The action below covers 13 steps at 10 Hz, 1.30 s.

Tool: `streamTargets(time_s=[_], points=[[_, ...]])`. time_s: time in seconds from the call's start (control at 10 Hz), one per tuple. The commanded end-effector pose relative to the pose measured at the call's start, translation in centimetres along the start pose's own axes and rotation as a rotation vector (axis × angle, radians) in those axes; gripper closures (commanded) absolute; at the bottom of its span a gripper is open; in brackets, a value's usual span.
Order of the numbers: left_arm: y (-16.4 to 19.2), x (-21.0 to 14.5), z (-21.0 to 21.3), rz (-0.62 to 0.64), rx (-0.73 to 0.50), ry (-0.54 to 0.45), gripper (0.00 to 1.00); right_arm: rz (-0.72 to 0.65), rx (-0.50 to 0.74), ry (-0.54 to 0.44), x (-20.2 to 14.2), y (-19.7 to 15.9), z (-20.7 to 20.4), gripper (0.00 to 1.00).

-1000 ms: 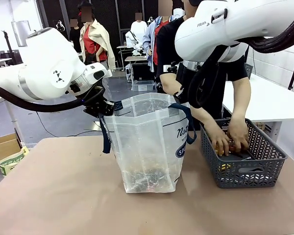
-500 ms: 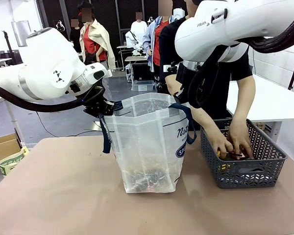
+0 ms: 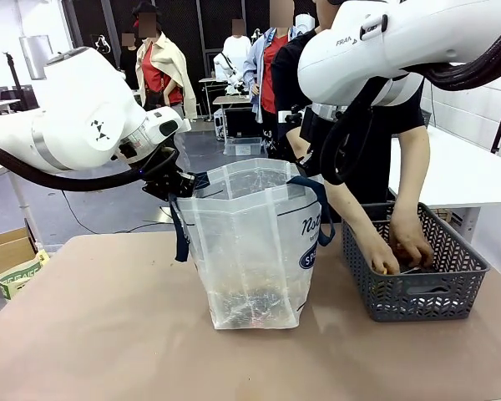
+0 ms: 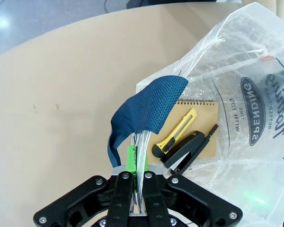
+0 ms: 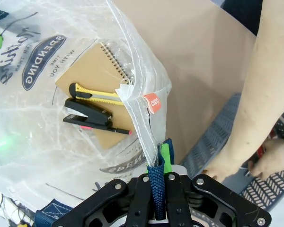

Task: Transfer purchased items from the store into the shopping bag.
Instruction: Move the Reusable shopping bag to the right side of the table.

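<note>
A cardboard box (image 3: 7, 251) sits on the grey floor left of the tan table (image 3: 92, 334). The left gripper (image 4: 138, 163) is clamped on the rim of the shopping bag (image 3: 250, 242), which stands mid-table holding a notebook (image 4: 199, 118), yellow cutter (image 4: 177, 135) and stapler (image 4: 182, 150). The right gripper (image 5: 156, 184) pinches the opposite rim and strap. A person's hands (image 3: 411, 242) reach into the grey basket (image 3: 417, 296) just right; a white table (image 3: 459, 171) stands beyond
</note>
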<state>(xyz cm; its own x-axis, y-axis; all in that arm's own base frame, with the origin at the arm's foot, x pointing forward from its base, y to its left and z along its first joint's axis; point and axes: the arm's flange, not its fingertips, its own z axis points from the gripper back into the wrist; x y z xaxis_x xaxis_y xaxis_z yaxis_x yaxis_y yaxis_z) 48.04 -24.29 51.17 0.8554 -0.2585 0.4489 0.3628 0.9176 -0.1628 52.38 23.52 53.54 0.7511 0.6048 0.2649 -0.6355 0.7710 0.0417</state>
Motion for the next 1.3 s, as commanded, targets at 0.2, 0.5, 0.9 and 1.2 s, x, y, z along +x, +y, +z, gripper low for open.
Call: streamTargets(time_s=[0.2,0.5,0.9,1.2], points=[[0.15,0.03,0.19,0.002,0.003,-0.005,1.0,-0.001,-0.001,-0.001,-0.02,-0.05,0.04,1.0],[0.15,0.03,0.19,0.002,0.003,-0.005,1.0,-0.001,-0.001,-0.001,-0.02,-0.05,0.04,1.0],[0.15,0.03,0.19,0.002,0.003,-0.005,1.0,-0.001,-0.001,-0.001,-0.02,-0.05,0.04,1.0],[0.15,0.03,0.19,0.002,0.003,-0.005,1.0,-0.001,-0.001,-0.001,-0.02,-0.05,0.04,1.0]])
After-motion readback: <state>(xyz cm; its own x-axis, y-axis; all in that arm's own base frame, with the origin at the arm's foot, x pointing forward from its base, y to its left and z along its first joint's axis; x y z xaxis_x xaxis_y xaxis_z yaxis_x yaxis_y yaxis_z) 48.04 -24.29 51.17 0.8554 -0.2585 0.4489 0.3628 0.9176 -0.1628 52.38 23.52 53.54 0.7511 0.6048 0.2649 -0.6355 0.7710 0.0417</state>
